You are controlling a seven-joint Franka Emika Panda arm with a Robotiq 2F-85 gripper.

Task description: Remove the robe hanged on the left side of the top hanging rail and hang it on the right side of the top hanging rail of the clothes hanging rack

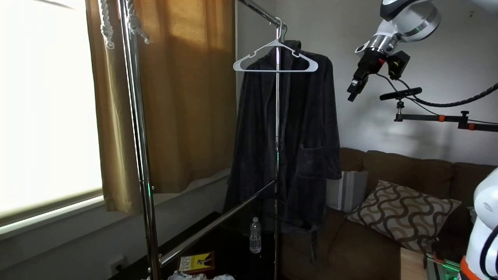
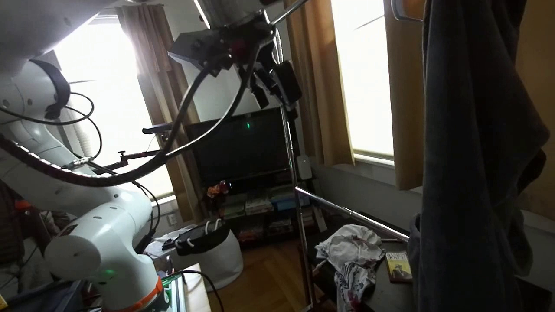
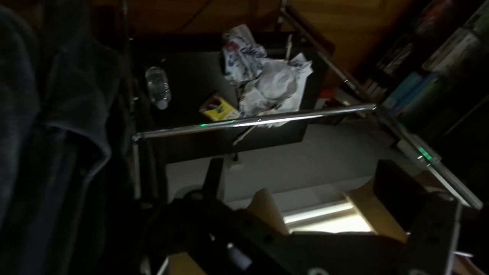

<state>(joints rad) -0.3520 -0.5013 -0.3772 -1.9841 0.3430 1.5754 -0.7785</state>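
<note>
White arm (image 2: pixel 115 223), black pincer (image 2: pixel 276 96).

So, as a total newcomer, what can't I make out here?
The robe: whatever supports its shoulders is hidden by cloth in an exterior view.
The robot arm: partly cut off by the left edge in an exterior view.
The book: title too blurred in the wrist view.
The window: outside lost in glare in an exterior view.

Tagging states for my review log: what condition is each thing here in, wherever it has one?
Pincer, open, holding nothing
Robe, hanging near one end of the top rail
White hanger, hung up, bare
Bottle, upright, capped
Book, lying flat, closed
White bundle, crumpled
Television, screen dark
Curtains, parted
Patterned cushion, resting on the sofa
</note>
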